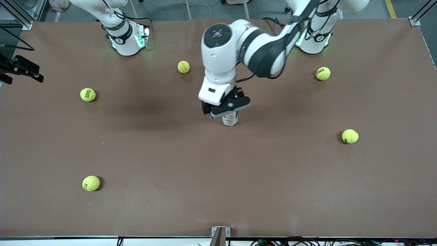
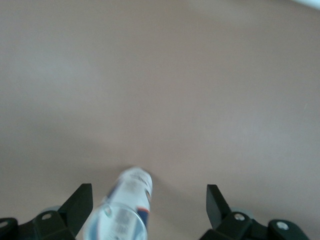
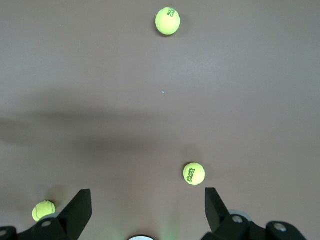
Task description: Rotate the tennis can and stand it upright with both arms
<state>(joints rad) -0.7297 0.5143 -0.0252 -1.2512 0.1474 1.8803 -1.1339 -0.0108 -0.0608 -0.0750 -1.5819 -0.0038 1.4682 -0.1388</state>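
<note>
The tennis can point(image 1: 230, 119) stands upright near the middle of the table, a clear tube with a white and dark blue label. My left gripper point(image 1: 229, 108) is right over its top, reaching in from the left arm's base. In the left wrist view the can point(image 2: 125, 210) rises between the fingers, closer to one of them, and the left gripper point(image 2: 150, 186) is open with both fingers clear of it. My right gripper point(image 3: 147, 192) is open and empty, high above the table near the right arm's base point(image 1: 126, 37), partly cut off at the left edge of the front view.
Yellow tennis balls lie scattered on the brown table: one point(image 1: 183, 67) between the bases, two point(image 1: 88, 94) point(image 1: 91, 183) toward the right arm's end, two point(image 1: 323, 73) point(image 1: 350, 136) toward the left arm's end. The right wrist view shows three balls point(image 3: 193, 173).
</note>
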